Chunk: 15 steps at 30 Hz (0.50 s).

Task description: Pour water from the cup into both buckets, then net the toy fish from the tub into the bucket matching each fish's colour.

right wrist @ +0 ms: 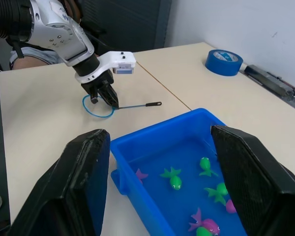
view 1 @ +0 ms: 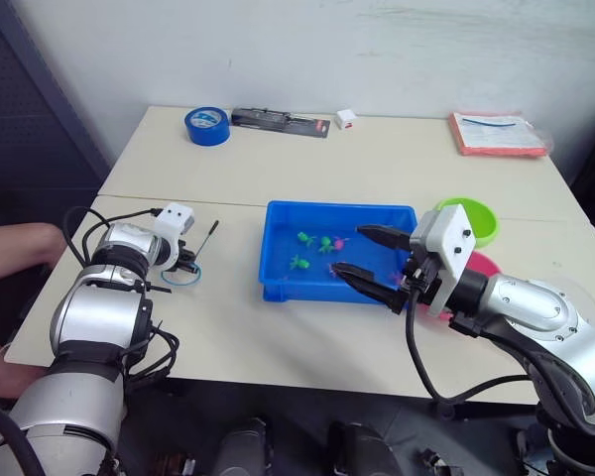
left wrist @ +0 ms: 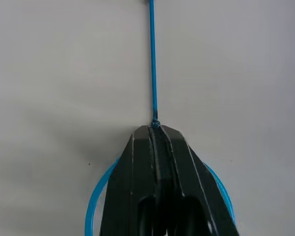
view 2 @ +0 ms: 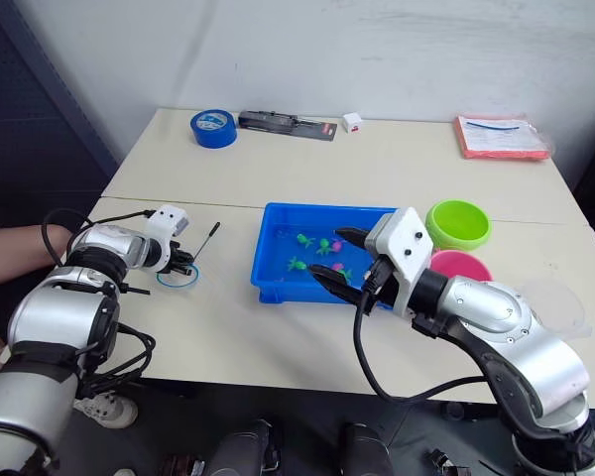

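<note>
The left gripper [right wrist: 104, 94] was closed on the net [right wrist: 99, 105] lying on the table, the right gripper [view 1: 372, 263] hovered open over the tub [view 1: 278, 260], where all visible toy fish [right wrist: 172, 178] remained unsorted.

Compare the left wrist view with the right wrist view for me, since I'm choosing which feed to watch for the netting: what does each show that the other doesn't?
Left wrist view: a close look at the left gripper with its fingers shut at the joint where the net handle meets the hoop.

Right wrist view: the tub with green and pink toy fish in it, the open right gripper over its corner, and a blue tape roll.

Both: the net, the left gripper and the table.
</note>
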Each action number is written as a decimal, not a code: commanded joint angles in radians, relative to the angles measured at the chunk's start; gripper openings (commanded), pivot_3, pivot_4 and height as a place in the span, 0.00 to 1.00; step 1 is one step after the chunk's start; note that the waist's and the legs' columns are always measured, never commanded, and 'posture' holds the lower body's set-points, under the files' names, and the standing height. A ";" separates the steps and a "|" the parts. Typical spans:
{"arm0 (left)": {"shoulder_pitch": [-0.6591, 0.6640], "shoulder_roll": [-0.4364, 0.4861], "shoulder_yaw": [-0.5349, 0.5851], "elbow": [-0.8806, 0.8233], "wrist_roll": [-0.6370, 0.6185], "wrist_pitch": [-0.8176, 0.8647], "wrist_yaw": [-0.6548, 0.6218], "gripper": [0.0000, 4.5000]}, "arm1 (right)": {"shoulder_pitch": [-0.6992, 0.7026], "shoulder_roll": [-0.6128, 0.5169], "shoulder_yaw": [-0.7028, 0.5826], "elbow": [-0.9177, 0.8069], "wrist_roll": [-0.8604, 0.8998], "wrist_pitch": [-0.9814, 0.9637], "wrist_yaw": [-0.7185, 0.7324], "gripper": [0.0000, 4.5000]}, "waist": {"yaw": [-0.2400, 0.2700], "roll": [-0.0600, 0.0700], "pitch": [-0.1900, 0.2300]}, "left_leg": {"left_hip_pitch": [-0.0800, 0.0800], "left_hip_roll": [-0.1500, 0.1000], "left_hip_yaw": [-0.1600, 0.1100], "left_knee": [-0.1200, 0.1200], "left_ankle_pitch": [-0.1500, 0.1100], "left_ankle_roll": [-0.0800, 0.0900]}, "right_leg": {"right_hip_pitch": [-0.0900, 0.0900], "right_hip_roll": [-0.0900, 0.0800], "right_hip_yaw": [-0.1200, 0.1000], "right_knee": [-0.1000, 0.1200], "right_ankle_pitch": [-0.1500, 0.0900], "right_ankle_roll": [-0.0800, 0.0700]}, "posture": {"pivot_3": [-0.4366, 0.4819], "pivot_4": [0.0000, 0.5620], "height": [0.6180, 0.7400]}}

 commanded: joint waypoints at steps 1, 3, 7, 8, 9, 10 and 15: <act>-0.039 0.014 0.008 -0.005 0.024 -0.026 -0.005 0.01 | -0.006 -0.010 -0.031 -0.039 0.019 -0.008 0.000 1.00 | 0.000 0.000 0.000 | 0.000 0.000 0.000 0.001 0.000 0.000 | 0.000 0.000 -0.001 -0.001 0.000 0.001 | 0.48 0.27 1.00; -0.050 0.020 0.015 -0.005 0.023 -0.024 -0.008 0.01 | -0.007 -0.014 -0.030 -0.035 0.020 -0.010 0.004 1.00 | 0.000 0.000 0.000 | 0.000 0.000 0.000 0.001 0.000 0.000 | 0.000 0.000 -0.002 -0.001 0.000 0.001 | 0.48 0.27 1.00; -0.072 0.035 0.010 -0.012 0.032 -0.052 -0.063 0.01 | -0.012 -0.020 -0.027 -0.028 0.023 -0.013 0.014 1.00 | 0.000 0.000 0.000 | -0.001 0.000 0.000 0.001 0.000 0.000 | 0.000 -0.001 -0.003 -0.002 0.000 0.000 | 0.48 0.27 1.00; -0.083 0.042 0.014 -0.017 0.028 -0.063 -0.104 0.01 | -0.015 -0.021 -0.025 -0.024 0.025 -0.013 0.018 1.00 | 0.000 0.000 0.000 | -0.001 0.000 0.000 0.001 0.000 0.000 | 0.000 -0.001 -0.003 -0.002 0.000 0.000 | 0.48 0.27 1.00; -0.091 0.046 0.018 -0.019 0.024 -0.068 -0.131 0.01 | -0.016 -0.022 -0.025 -0.023 0.026 -0.014 0.021 1.00 | 0.000 0.000 0.000 | -0.001 0.000 0.000 0.001 0.000 0.000 | 0.000 -0.001 -0.003 -0.002 0.000 0.000 | 0.48 0.27 1.00; -0.094 0.057 0.019 -0.025 0.024 -0.095 -0.151 0.01 | -0.020 -0.024 -0.023 -0.019 0.026 -0.014 0.025 1.00 | -0.001 0.000 0.000 | -0.001 0.000 0.000 0.001 0.000 0.000 | 0.000 -0.001 -0.003 -0.002 0.000 0.000 | 0.48 0.27 1.00; -0.101 0.102 0.048 -0.024 0.015 -0.087 -0.164 0.01 | -0.033 -0.022 -0.030 -0.002 0.049 -0.004 0.041 1.00 | -0.003 0.001 0.000 | -0.001 0.000 0.000 0.001 0.000 0.000 | 0.000 -0.001 -0.003 -0.002 0.000 0.000 | 0.48 0.27 1.00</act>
